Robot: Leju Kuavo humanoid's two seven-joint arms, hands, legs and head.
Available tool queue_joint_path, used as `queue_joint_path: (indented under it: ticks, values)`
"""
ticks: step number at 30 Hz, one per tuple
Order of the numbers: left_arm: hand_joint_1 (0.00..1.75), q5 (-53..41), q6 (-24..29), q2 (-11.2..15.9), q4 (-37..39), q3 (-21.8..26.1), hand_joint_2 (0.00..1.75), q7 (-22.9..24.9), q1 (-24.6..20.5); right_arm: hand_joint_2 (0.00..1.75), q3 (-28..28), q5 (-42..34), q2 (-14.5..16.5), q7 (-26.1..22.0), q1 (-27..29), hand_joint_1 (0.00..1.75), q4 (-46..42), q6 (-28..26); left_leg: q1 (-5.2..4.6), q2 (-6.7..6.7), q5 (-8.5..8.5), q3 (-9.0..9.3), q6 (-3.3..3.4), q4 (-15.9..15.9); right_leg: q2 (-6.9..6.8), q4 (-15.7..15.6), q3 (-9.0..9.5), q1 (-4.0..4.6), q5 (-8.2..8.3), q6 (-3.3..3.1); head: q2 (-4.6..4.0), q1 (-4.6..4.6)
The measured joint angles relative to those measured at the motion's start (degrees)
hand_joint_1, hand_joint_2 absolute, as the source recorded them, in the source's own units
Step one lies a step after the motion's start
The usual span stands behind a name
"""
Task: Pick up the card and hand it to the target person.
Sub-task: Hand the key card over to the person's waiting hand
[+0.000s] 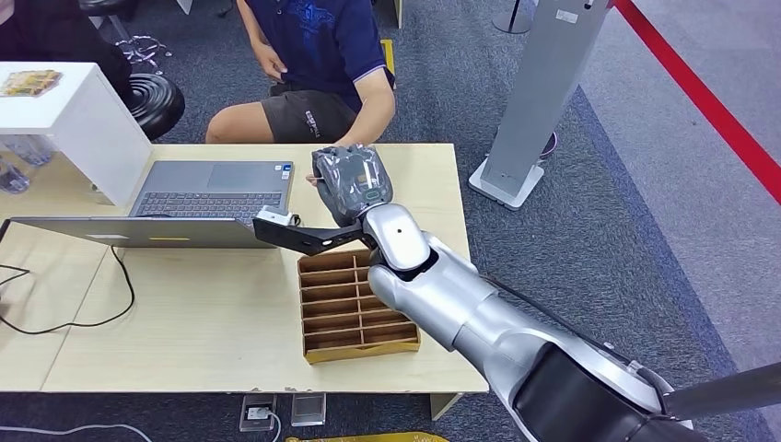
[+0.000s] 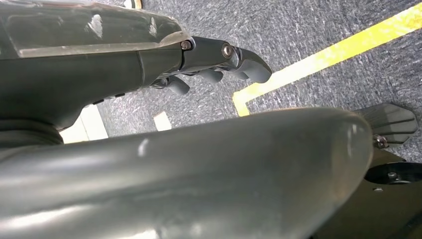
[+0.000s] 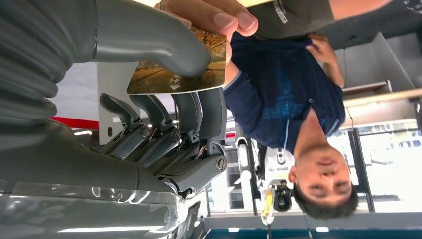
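- The card [image 3: 176, 74] I see through the right wrist camera is a thin rectangle printed with a warm brown and gold scene, with a small white mark near one long edge.
- My right hand [image 3: 164, 99] has it pinched: the thick grey thumb lies across one face and the dark fingers [image 3: 209, 114] press against the other.
- A person's hand [image 3: 214, 17] is on the card's far end, fingertips over its edge, so both hands are touching it at once.
- From the head camera, the right hand [image 1: 350, 182] is reached out over the far edge of the table [image 1: 184, 313], right in front of the seated person [image 1: 318, 64] in a dark blue shirt; the card itself is hidden behind my hand there.
- My left hand [image 2: 219, 64] hangs over grey carpet beside a yellow floor line [image 2: 318, 59]; its fingers are curled in with nothing in them.
- Under my right forearm sits a brown divided tray [image 1: 355, 308], with its slots running crosswise.
- An open grey laptop [image 1: 198, 203] stands just beside my hand, and a black cable [image 1: 92, 318] loops across the tabletop.
- A white box [image 1: 78, 115] sits at the table's far left corner, and a grey post on a base [image 1: 539, 101] stands on the carpet to the right.
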Motion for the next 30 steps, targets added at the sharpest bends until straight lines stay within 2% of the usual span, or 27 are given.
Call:
queue_joint_path:
  ticks: [9,11,13,15,16,20,30]
  values:
    - [0.0,-0.16,0.22,0.08,0.0,-0.04,0.0,-0.96,0.01,1.75,0.87,0.08,0.9,0.61,-0.04,1.68,4.96,-0.55,0.0,0.0,0.0,0.01,0.0,0.0,0.0,0.0,0.0,0.0,0.0,0.0,0.0,0.02]
    - [0.0,-0.17,0.21,0.09,0.0,-0.04,0.0,-1.04,0.02,1.75,0.9,0.05,0.9,0.61,-0.03,0.84,5.6,-0.64,0.0,0.0,0.0,0.01,0.0,0.0,0.0,0.0,0.0,0.0,0.0,0.0,0.0,0.02]
    - [0.0,-0.18,0.18,0.14,0.0,-0.05,0.87,-1.05,0.02,1.75,0.93,0.03,0.92,0.57,-0.03,0.0,6.12,-0.57,0.0,0.0,0.0,0.01,0.0,0.0,0.0,0.0,0.0,0.0,0.0,0.0,-0.01,0.03]
    - [0.0,-0.18,0.15,0.22,0.0,-0.05,1.75,-1.09,0.02,1.75,0.97,0.02,1.0,0.51,-0.03,0.0,6.57,-0.52,0.0,0.0,0.0,0.01,0.0,0.0,0.0,0.0,0.0,0.0,0.0,0.0,-0.01,0.02]
    - [0.0,-0.17,0.16,0.27,0.0,-0.05,1.75,-1.19,0.02,1.75,1.0,0.01,1.04,0.48,-0.03,0.0,6.76,-0.53,0.0,0.0,0.0,0.01,0.0,0.0,0.01,0.0,0.0,0.0,0.0,0.0,-0.01,0.01]
    - [0.0,-0.07,0.54,0.42,0.0,-0.04,0.0,-1.84,0.03,1.75,1.25,-0.1,1.13,0.02,-0.03,0.0,7.38,-0.64,0.0,0.0,0.0,0.02,0.0,0.0,0.01,0.0,0.0,0.0,0.0,0.0,0.01,-0.02]
    - [0.0,0.62,0.93,0.64,0.0,-0.04,0.0,-1.78,0.08,1.75,1.8,-0.83,1.39,-0.56,-0.09,0.0,8.65,-1.64,0.0,0.0,0.0,0.02,0.0,0.0,0.01,0.0,0.01,0.0,0.0,0.0,0.0,0.03]
